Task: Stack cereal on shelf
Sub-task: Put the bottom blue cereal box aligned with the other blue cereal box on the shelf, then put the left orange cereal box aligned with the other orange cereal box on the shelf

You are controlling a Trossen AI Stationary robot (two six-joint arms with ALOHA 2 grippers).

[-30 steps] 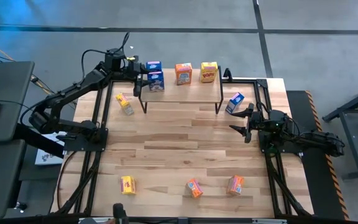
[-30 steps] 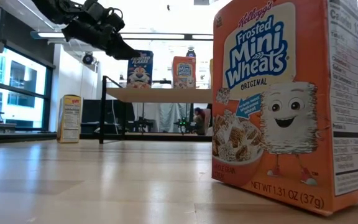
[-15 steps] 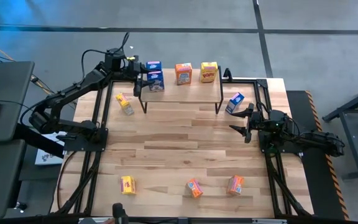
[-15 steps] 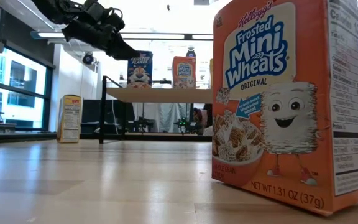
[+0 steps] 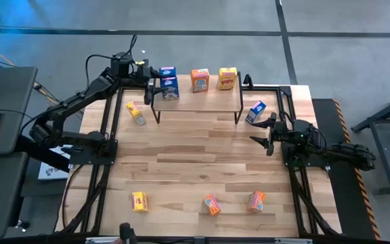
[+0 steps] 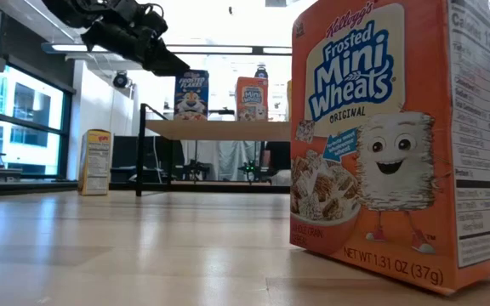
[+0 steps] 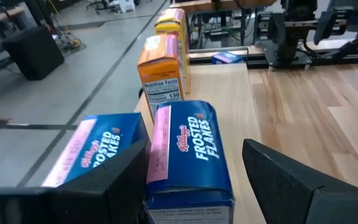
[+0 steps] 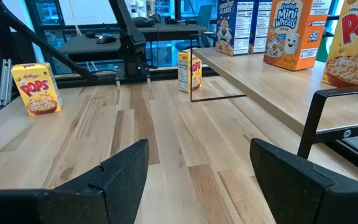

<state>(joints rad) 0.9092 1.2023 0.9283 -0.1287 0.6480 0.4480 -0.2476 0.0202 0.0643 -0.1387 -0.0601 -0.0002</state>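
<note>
The shelf point(image 5: 196, 99) stands at the table's far edge. On its plank stand two blue cereal boxes point(image 5: 168, 72) point(image 5: 170, 88), an orange one point(image 5: 200, 80) and a yellow one point(image 5: 227, 78), each on its base. My left gripper point(image 5: 156, 88) is open at the shelf's left end. In the left wrist view its fingers stand on either side of the nearer blue box point(image 7: 188, 155), beside the other blue box point(image 7: 98, 152). My right gripper point(image 5: 261, 130) waits open near the table's right edge with nothing between its fingers point(image 8: 197, 149). My left gripper comes level at the nearer blue box from the table's left. One finger point(image 7: 291, 180) stands clear of the box with a plain gap. The other finger point(image 7: 114, 186) lies close along the box's side point(image 7: 157, 155); whether it touches, I cannot tell. The box stands upright on the shelf.
Loose boxes on the table: a yellow one point(image 5: 135, 112) left of the shelf, a blue one point(image 5: 256, 111) right of it, and a yellow point(image 5: 139, 201) and two orange ones point(image 5: 212, 205) point(image 5: 256, 200) near the front edge. The table's middle is bare wood.
</note>
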